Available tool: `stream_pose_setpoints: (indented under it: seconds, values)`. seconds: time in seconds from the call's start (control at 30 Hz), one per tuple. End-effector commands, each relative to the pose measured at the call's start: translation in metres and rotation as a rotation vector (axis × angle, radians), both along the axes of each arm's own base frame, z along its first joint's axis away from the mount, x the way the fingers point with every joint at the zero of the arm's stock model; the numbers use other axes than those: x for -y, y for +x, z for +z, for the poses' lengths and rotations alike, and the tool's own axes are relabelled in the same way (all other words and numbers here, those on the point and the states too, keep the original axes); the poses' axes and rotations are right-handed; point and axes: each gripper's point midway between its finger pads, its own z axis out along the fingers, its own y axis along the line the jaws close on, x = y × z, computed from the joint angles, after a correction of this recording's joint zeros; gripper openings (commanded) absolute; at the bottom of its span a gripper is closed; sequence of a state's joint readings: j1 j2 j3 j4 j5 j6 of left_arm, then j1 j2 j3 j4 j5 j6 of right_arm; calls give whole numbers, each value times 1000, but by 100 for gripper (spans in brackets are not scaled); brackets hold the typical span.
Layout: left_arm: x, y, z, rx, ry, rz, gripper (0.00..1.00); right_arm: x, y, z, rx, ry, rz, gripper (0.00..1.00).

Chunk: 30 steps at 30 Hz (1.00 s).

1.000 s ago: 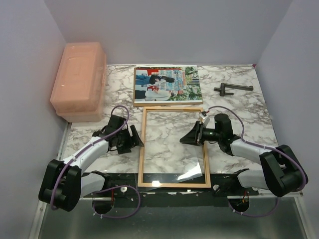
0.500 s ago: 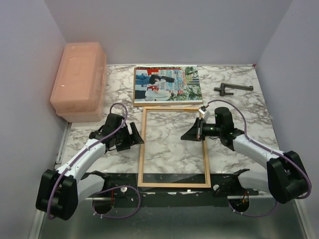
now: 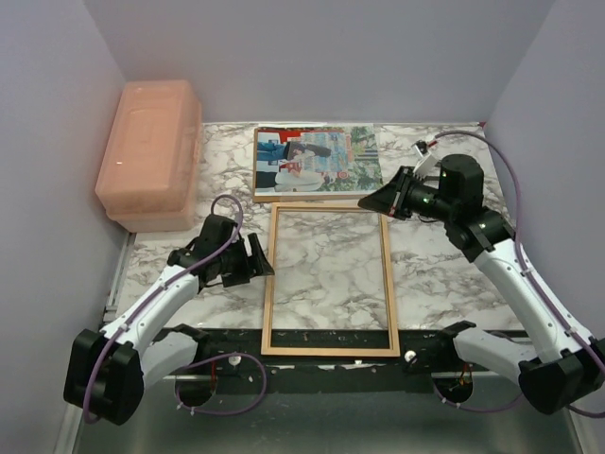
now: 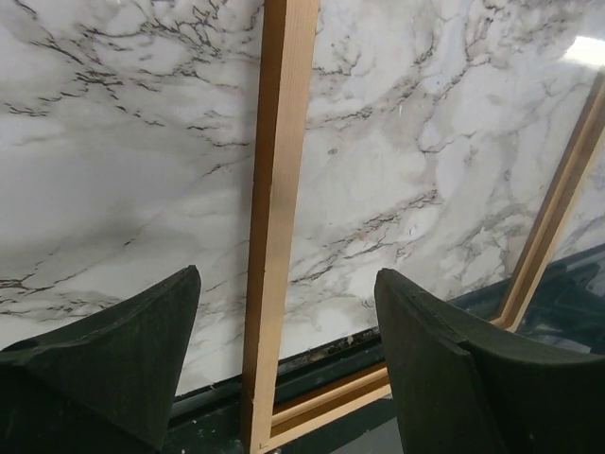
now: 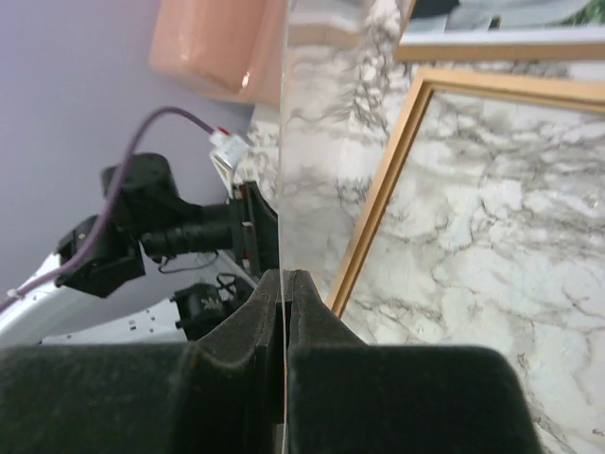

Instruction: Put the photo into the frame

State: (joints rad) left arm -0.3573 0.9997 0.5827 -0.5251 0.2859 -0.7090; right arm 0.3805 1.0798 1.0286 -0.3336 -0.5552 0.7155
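The marble table (image 3: 444,274) fills most of the overhead view, its near edge at the bottom of the picture where my two bases sit. At the upper left a pink box (image 3: 151,151) with a closed lid stands against the side wall. The frame (image 3: 267,293) lies flat in the middle of the picture, its long sides running up and down and bare marble showing through it. Just above its top rail, near the back wall, the photo (image 3: 317,161) lies face up on a brown board (image 3: 312,197), whose edge peeks out as a thin strip along the print's lower side; print and frame sit close together but do not overlap. My left gripper (image 3: 260,260) is at the centre left, beside the frame's left rail. In the left wrist view my left gripper (image 4: 285,276) has its jaws spread wide, one on each side of that rail (image 4: 279,189) and holding nothing; I cannot tell whether they touch the table. My right gripper (image 3: 364,202) is at the upper right, by the photo's lower right corner. In the right wrist view its jaws (image 5: 285,279) are pinched tight on the edge of a thin clear sheet (image 5: 285,170), which stands up from my fingertips.
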Motion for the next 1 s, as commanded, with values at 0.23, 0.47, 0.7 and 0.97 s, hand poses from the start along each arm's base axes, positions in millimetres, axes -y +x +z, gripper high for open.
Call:
stream_pose_setpoints:
  seconds: [0.23, 0.47, 0.7, 0.97]
  values:
    - [21, 7, -37, -120, 52, -31, 63, 33, 1, 37, 56, -119, -169, 0]
    - [25, 15, -51, -143, 62, -7, 43, 37, 1, 31, 46, -147, -183, 0]
    - [36, 25, -53, -163, 16, 29, 28, 35, 1, 23, 26, -157, -162, 0]
    - [36, 35, -52, -149, 22, 58, 15, 34, -1, 16, 16, -163, -149, 0]
